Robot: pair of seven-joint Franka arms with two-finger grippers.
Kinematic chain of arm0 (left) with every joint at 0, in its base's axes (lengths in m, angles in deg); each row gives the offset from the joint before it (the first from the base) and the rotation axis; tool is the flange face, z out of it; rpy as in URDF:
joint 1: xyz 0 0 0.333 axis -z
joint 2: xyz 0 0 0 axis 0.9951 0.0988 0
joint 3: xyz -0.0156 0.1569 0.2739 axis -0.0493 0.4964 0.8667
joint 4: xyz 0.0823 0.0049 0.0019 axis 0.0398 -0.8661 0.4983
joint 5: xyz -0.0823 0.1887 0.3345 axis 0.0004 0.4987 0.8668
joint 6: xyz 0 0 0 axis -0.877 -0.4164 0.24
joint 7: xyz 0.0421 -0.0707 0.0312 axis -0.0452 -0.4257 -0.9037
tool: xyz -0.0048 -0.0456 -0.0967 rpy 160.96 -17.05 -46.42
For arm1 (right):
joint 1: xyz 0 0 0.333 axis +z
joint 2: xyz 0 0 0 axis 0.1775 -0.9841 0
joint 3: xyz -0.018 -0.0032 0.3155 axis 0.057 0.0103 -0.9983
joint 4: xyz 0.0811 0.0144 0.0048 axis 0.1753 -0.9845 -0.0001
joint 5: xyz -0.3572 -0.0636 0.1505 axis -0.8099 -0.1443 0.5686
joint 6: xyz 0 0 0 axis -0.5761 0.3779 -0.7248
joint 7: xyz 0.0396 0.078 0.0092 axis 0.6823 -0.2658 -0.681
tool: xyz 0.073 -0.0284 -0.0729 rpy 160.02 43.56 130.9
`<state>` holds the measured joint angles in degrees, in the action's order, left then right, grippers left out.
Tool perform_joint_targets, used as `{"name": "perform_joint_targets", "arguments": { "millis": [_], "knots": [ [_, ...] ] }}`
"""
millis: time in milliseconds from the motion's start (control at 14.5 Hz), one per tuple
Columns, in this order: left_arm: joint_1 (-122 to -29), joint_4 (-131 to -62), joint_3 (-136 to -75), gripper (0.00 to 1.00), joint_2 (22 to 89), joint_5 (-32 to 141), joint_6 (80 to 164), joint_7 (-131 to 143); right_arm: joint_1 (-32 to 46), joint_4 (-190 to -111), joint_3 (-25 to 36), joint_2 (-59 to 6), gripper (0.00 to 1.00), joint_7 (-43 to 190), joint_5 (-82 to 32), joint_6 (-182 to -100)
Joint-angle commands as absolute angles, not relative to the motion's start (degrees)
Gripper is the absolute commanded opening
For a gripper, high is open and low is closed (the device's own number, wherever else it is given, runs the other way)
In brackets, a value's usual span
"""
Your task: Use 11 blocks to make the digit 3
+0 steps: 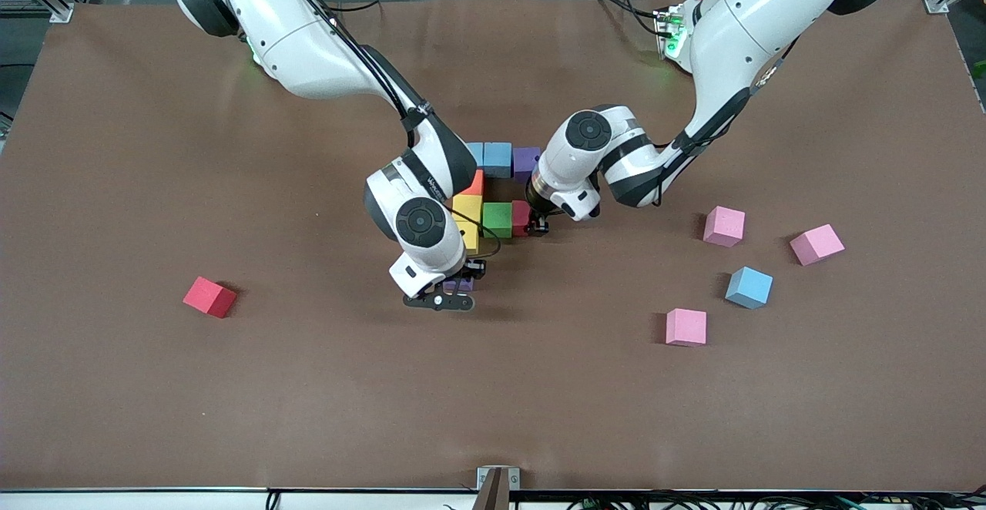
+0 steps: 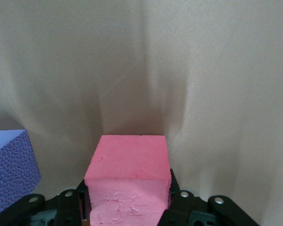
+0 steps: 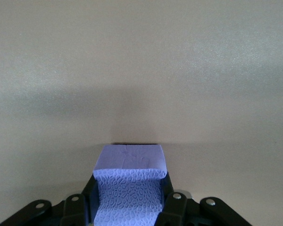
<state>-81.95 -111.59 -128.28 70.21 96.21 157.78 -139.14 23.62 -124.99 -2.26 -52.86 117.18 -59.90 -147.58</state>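
The part-built digit 3 (image 1: 493,194) sits mid-tabletop (image 1: 154,387), and everything else is placed from it; the left gripper (image 1: 539,225) is down at its middle bar, jaws closed on a red block (image 2: 127,176) just beside the green block (image 1: 497,219); the right gripper (image 1: 460,285) is at the figure's end nearest the front camera, jaws clamped on a purple block (image 3: 128,188); three pink blocks (image 1: 724,226) and one blue block (image 1: 749,287) lie loose toward the left arm's end, well apart from the figure; another red block (image 1: 209,296) lies toward the right arm's end.
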Motion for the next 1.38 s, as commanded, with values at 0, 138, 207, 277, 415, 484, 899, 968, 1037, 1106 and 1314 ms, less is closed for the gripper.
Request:
{"name": "perform_joint_targets", "arguments": {
  "millis": [0, 138, 207, 277, 415, 484, 899, 968, 1037, 1106, 1314],
  "knots": [
    [-81.8, -111.1, -128.3, 0.24, 71.1, 97.6, 158.4, -139.9, 24.2, -123.5, -1.8, -53.7, 0.00, 118.5, -60.8, -147.3],
    [-82.2, -111.0, -128.3, 0.40, 71.1, 97.7, 158.5, -139.6, 24.2, -123.5, -1.8, -53.8, 0.00, 119.2, -60.9, -147.2],
    [-82.1, -111.0, -128.3, 0.51, 71.1, 97.7, 158.5, -139.5, 24.2, -123.5, -1.9, -53.9, 0.00, 119.2, -60.9, -147.2],
    [-82.1, -111.0, -128.3, 0.61, 71.1, 97.7, 158.4, -139.5, 24.2, -123.5, -1.8, -53.9, 0.00, 119.2, -60.9, -147.2],
    [-81.9, -111.0, -128.3, 1.00, 71.0, 97.6, 158.4, -139.3, 24.3, -123.5, -1.8, -54.0, 0.00, 119.2, -60.9, -147.3],
    [-81.7, -110.5, -128.3, 1.00, 70.7, 97.6, 158.3, -139.7, 24.4, -123.5, -1.9, -54.0, 0.00, 119.2, -60.9, -147.3],
    [-82.1, -109.5, -128.4, 1.00, 67.7, 97.7, 156.4, -139.6, 24.7, -123.5, -1.9, -54.0, 0.00, 119.2, -60.8, -147.3],
    [-82.6, -108.9, -128.4, 1.00, 67.1, 97.7, 155.4, -139.5, 24.8, -123.5, -1.9, -54.0, 0.00, 119.2, -60.8, -147.3],
    [-82.7, -107.8, -128.4, 1.00, 66.4, 97.7, 153.8, -139.3, 24.8, -123.5, -1.9, -54.0, 0.00, 119.2, -60.8, -147.3],
    [-82.7, -106.5, -128.5, 1.00, 65.8, 97.7, 151.9, -139.2, 24.8, -123.5, -1.9, -54.0, 0.00, 119.2, -60.8, -147.3],
    [-82.6, -101.8, -129.4, 1.00, 65.3, 97.7, 144.5, -138.3, 25.0, -123.6, -1.9, -54.0, 0.00, 119.9, -60.8, -147.2]
  ]
}}
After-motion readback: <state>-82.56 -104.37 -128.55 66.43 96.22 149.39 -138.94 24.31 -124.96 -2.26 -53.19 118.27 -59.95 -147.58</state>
